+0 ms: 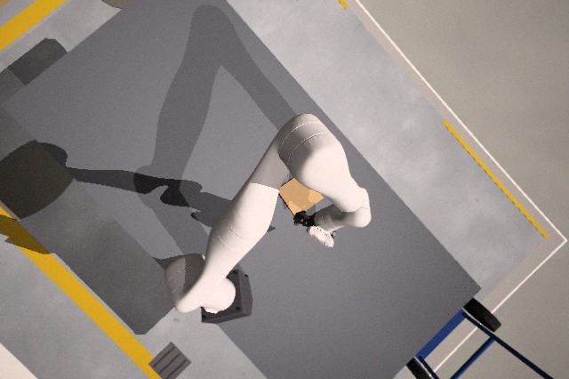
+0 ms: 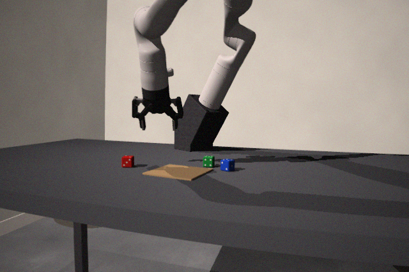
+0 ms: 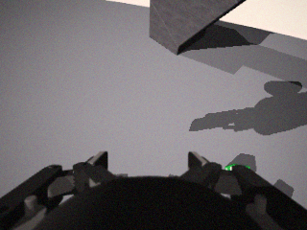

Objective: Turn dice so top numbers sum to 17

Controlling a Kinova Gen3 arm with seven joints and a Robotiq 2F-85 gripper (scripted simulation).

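Note:
A tan mat lies flat on the dark table; part of it shows under the arm in the overhead view. A red die sits on the table left of the mat. A green die and a blue die sit side by side on the table at the mat's far right corner. None of the dice is on the mat. My gripper hangs open and empty, well above the table behind the mat. In the wrist view the gripper's fingers frame bare table, and a sliver of the green die peeks out at the right.
The arm's dark base block stands on the table well behind the green die and also shows in the wrist view. In the overhead view the arm hides the red and blue dice. A blue cart stands off the table's corner.

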